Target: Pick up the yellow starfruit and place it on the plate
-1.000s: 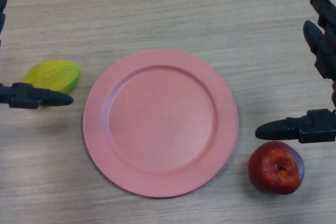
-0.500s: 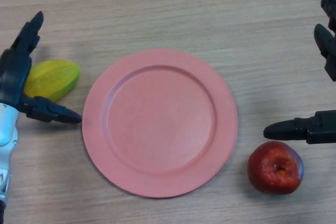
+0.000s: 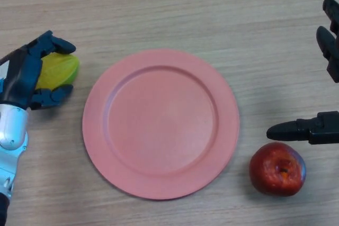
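Note:
The yellow starfruit lies on the table just left of the pink plate. My left hand covers its left side, fingers curled over its top and thumb tucked under its near edge, so only the fruit's right part shows. The plate sits bare in the middle of the table. At the right edge my right hand hovers open, thumb pointing left above the apple, fingers higher up at the frame's edge.
A red apple rests on the table to the lower right of the plate, just below my right thumb. The wooden table stretches beyond the plate.
My left hand has come in from the left edge and its fingers have curled round the starfruit, which has barely shifted. The right hand has drawn slightly to the right.

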You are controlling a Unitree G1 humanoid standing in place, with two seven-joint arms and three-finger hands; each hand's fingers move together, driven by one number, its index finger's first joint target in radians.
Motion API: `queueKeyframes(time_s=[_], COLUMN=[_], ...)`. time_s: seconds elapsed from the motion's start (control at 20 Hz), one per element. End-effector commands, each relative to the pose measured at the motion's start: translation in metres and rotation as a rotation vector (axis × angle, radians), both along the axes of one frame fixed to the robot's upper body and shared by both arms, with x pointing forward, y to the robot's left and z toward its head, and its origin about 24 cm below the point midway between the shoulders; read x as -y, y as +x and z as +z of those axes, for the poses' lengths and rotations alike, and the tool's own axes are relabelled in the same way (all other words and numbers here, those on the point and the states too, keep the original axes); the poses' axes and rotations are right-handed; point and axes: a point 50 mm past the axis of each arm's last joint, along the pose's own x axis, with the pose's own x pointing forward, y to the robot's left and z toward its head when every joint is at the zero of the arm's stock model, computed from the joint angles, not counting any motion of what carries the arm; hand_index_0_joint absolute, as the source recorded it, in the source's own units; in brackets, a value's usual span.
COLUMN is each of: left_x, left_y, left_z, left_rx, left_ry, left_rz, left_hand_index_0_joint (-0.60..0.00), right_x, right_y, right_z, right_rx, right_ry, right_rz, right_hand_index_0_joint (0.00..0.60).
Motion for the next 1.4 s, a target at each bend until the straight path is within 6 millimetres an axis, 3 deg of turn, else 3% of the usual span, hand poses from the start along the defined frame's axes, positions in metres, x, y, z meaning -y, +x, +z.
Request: queueKeyframes(time_s=[0.05,0.35,0.55,0.75,0.9,1.05,1.25,1.35,1.4], left_x=[-0.018,-0.028,-0.002,0.037,0.055,0.072,0.073,0.073,0.074], left_y=[-0.002,-0.018,-0.036,-0.055,-0.067,-0.069,-0.063,-0.058,-0.056], left_z=[0.050,0.072,0.084,0.079,0.073,0.055,0.047,0.048,0.047], left_rx=[0.301,0.446,0.454,0.309,0.198,0.084,-0.098,-0.086,-0.081], left_ry=[0.146,0.170,0.086,-0.014,-0.119,-0.091,-0.331,-0.340,-0.344], left_rz=[0.026,0.076,-0.043,-0.215,-0.344,-0.441,-0.432,-0.411,-0.407], left_hand_index_0_joint=[-0.600,-0.600,-0.600,-0.600,-0.600,-0.600,-0.600,-0.600,-0.550], right_x=[0.007,0.005,0.003,0.000,-0.001,0.002,0.002,0.004,0.004], right_y=[-0.008,-0.002,0.001,0.004,0.005,0.005,0.005,0.005,0.005], right_z=[0.032,0.038,0.038,0.041,0.044,0.044,0.042,0.043,0.042], right_rx=[0.235,0.247,0.257,0.266,0.288,0.286,0.284,0.283,0.282], right_ry=[-0.036,-0.041,-0.048,-0.071,-0.075,-0.079,-0.090,-0.098,-0.097], right_rz=[-0.008,-0.005,-0.007,0.004,0.013,0.011,0.005,0.007,0.008], right_hand_index_0_joint=[0.000,0.000,0.000,0.000,0.000,0.000,0.000,0.000,0.000])
